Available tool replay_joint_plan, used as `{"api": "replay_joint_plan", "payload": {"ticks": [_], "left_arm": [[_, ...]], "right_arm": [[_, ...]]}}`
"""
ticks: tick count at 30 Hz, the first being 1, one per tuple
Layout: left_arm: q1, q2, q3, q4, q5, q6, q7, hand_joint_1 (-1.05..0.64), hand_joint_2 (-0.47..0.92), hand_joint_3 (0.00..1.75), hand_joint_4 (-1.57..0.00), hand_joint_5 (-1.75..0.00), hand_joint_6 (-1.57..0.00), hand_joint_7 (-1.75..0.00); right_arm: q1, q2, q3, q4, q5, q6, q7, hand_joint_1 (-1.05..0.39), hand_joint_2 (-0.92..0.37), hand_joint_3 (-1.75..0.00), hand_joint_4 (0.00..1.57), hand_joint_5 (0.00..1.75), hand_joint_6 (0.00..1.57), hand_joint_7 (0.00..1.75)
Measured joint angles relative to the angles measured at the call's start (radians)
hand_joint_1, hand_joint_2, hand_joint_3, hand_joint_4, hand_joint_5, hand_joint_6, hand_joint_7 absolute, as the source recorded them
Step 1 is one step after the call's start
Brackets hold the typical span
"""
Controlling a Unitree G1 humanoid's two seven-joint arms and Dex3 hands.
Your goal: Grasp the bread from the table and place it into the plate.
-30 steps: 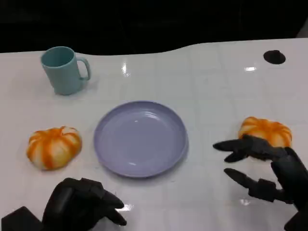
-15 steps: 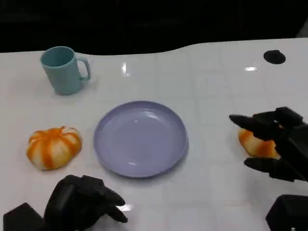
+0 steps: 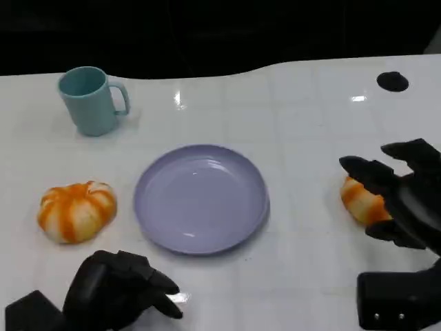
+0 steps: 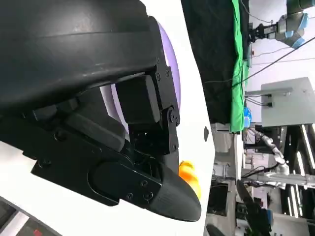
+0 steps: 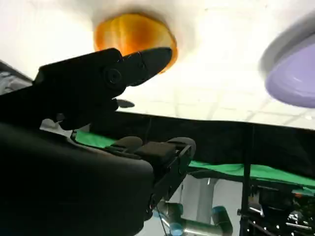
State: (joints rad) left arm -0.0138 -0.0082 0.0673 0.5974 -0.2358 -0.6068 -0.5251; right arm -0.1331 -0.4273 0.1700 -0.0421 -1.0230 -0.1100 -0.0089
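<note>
Two orange-and-white bread rolls lie on the white table. One roll (image 3: pixel 76 210) sits left of the lilac plate (image 3: pixel 200 198). The other roll (image 3: pixel 360 200) lies right of the plate and is half hidden by my right hand (image 3: pixel 400 196), whose spread fingers hover over and around it without closing. In the right wrist view a fingertip (image 5: pixel 147 60) reaches to the edge of that roll (image 5: pixel 133 32), with the plate (image 5: pixel 295 73) off to the side. My left hand (image 3: pixel 120 289) rests curled at the table's front edge, holding nothing. The left wrist view shows the plate's rim (image 4: pixel 173 64) and the far roll (image 4: pixel 189 178).
A teal mug (image 3: pixel 93 100) stands at the back left. A small black disc (image 3: pixel 393 81) lies at the back right. The table's far edge borders a dark backdrop. Bare table lies between the plate and the right roll.
My right hand has moved away from the front edge and over the right roll, now covering much of it. The left hand, plate and left roll have stayed put.
</note>
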Motion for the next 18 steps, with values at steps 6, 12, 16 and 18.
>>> {"api": "replay_joint_plan", "payload": {"ticks": [6, 12, 16, 18], "left_arm": [[0.0, -0.002, 0.0, 0.0, 0.0, -0.001, 0.0, -1.05, 0.89, 0.0, -1.5, -0.55, -1.57, -0.24], [0.001, -0.003, 0.0, -0.001, 0.0, -0.004, 0.0, -1.05, 0.89, 0.0, -1.5, -0.55, -1.57, -0.24], [0.003, -0.003, 0.0, -0.002, -0.001, -0.005, 0.0, -1.05, 0.89, 0.0, -1.5, -0.55, -1.57, -0.25], [0.003, -0.003, 0.0, -0.002, -0.001, -0.005, 0.0, -1.05, 0.89, 0.0, -1.5, -0.55, -1.57, -0.25]], "right_arm": [[-0.067, 0.001, 0.089, 0.073, -0.091, 0.088, 0.007, -0.49, -0.8, 0.0, 0.04, 0.62, 0.4, 0.02], [-0.139, 0.016, 0.161, 0.197, -0.125, 0.16, -0.001, -0.47, -0.79, 0.0, 0.19, 0.38, 0.42, 0.0], [-0.186, 0.02, 0.199, 0.299, -0.124, 0.181, -0.019, -0.48, -0.79, 0.0, 0.23, 0.28, 0.42, 0.0], [-0.207, 0.022, 0.212, 0.342, -0.12, 0.189, -0.026, -0.49, -0.78, 0.0, 0.24, 0.26, 0.42, 0.0]]}}
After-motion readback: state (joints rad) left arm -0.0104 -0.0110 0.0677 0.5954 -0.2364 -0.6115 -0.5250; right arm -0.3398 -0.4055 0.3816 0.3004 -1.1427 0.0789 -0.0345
